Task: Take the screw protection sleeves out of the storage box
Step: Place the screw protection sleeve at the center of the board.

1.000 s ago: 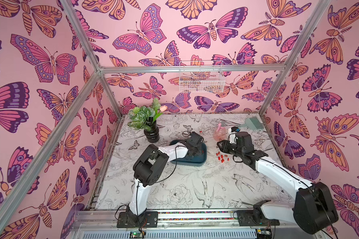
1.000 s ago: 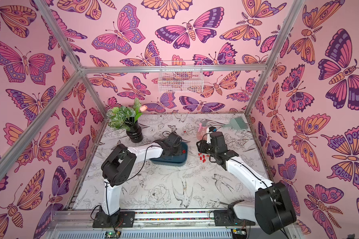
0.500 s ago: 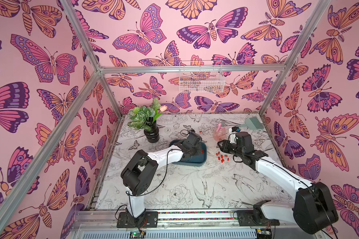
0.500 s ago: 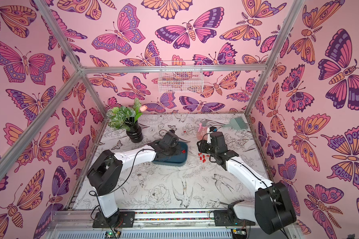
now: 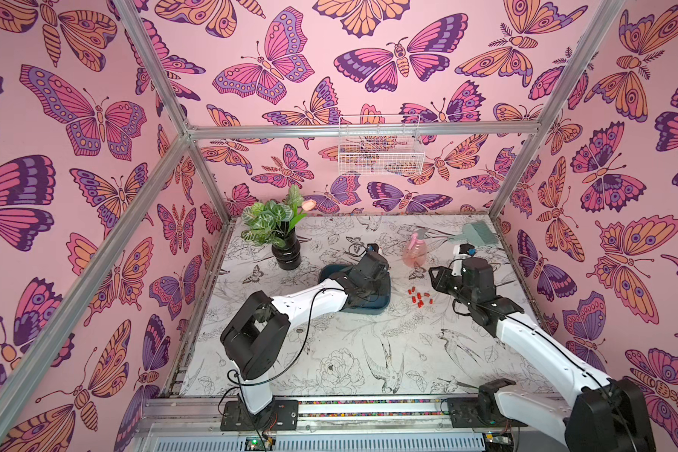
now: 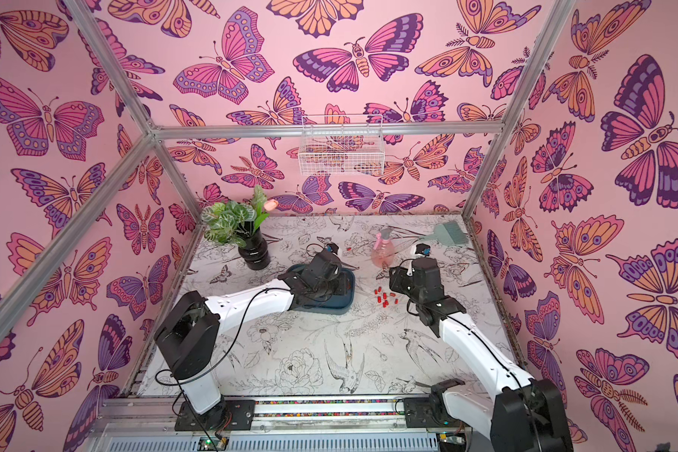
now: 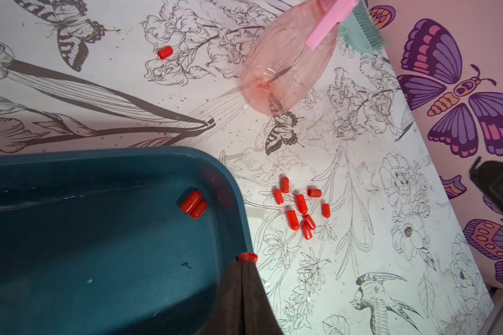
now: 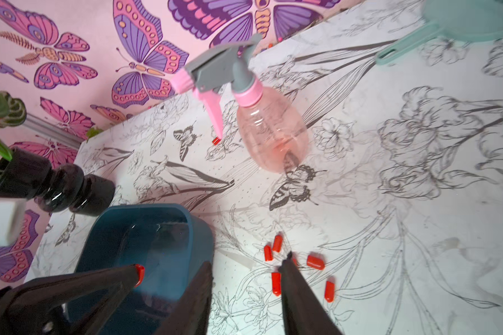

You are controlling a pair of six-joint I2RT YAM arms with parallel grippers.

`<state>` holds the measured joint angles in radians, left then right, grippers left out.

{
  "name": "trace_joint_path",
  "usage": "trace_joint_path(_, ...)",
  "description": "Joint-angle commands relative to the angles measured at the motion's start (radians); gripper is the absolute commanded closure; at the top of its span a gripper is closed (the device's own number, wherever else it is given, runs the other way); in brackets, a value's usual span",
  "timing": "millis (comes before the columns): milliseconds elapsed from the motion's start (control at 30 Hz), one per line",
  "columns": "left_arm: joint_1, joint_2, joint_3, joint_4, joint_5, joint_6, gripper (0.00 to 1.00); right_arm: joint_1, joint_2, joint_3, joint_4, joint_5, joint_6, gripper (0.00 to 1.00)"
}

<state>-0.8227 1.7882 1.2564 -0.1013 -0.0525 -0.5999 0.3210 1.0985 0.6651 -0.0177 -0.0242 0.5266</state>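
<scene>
**Sleeve pinched at box rim; pile beside box**

Worktop (image 5: 368, 352): floral print, carries everything below except the basket.

Wire basket (image 5: 380, 152): hangs on the back wall, well above the worktop.

Vase (image 5: 286, 254) with plant: back left, upright, apart from the box.

Box (image 5: 384, 301): teal, mid-worktop, largely covered by the left arm in both top views. The left wrist view shows its floor (image 7: 99, 246).

Bottle (image 5: 415, 254): pink sprayer, upright, behind the pile and to the right of the box.

Brush (image 5: 478, 233): pale green, back right corner, lying flat.

Left end effector (image 7: 246, 261): closed, gripping one sleeve (image 7: 248, 256) at its tip, over the box rim on the side facing the pile. The same is seen from the right wrist (image 8: 135, 275).

Right end effector (image 8: 247, 261): part open, nothing between the fingers, above the near edge of the pile, just right of the box.

Sleeves, red:
- pile of eight (image 7: 301, 203) loose on the worktop just beside the box, also in a top view (image 5: 419, 297);
- two (image 7: 193, 204) lying together inside the box near its corner;
- one stray (image 7: 165, 52) behind the box, near the bottle.
</scene>
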Motion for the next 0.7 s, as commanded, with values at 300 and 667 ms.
trace_joint_path(300,-0.057,0.124,0.144,0.015,0.038,0.034,0.91,-0.144,0.019,-0.041,0.015,-0.039,0.033,0.57)
trace_joint_path(667,-0.079,0.215,0.220,0.000,0.058,0.033,0.90,-0.189,0.025,-0.062,0.039,-0.081,0.058,0.57)
